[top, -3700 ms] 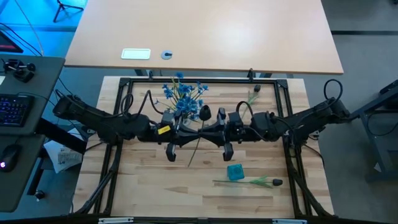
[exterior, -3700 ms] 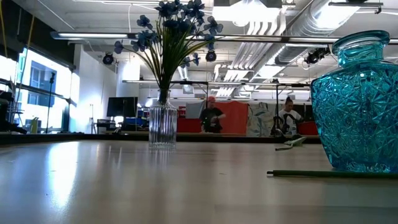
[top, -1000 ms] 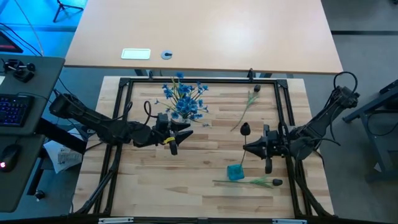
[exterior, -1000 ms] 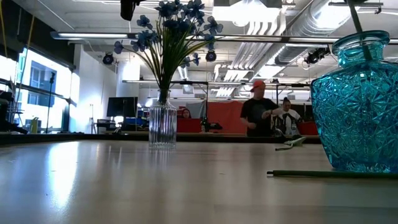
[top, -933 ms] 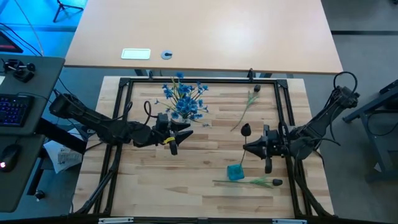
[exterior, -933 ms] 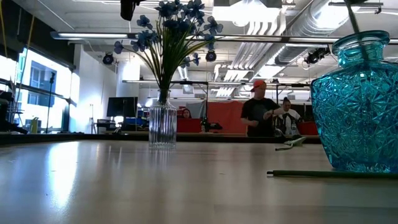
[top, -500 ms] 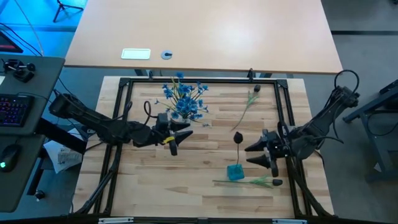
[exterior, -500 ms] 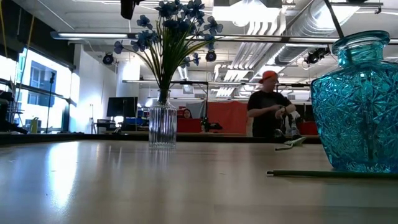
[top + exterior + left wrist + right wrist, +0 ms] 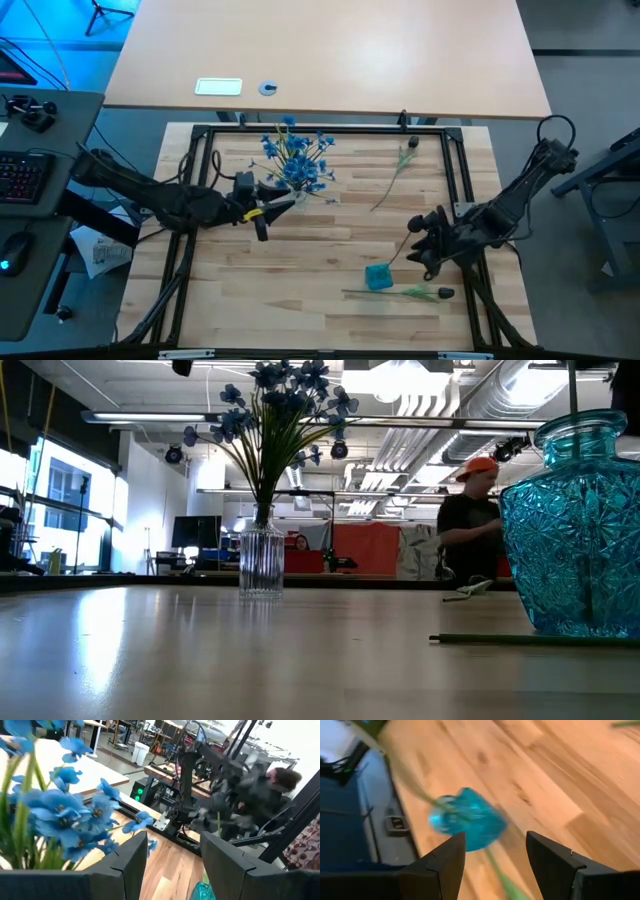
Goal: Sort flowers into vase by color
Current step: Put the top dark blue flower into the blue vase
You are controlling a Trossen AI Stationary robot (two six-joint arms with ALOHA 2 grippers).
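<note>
High view shows us the blue flowers (image 9: 295, 160) bunched in the clear vase (image 9: 261, 563) near the table's top middle, and one dark-bud stem (image 9: 400, 251) standing in the blue vase (image 9: 378, 277). We judge two stems remain: one (image 9: 397, 292) lying just near that vase, one (image 9: 393, 176) far right. Right gripper (image 9: 424, 246) and left gripper (image 9: 262, 213) both stand part open, empty.
</note>
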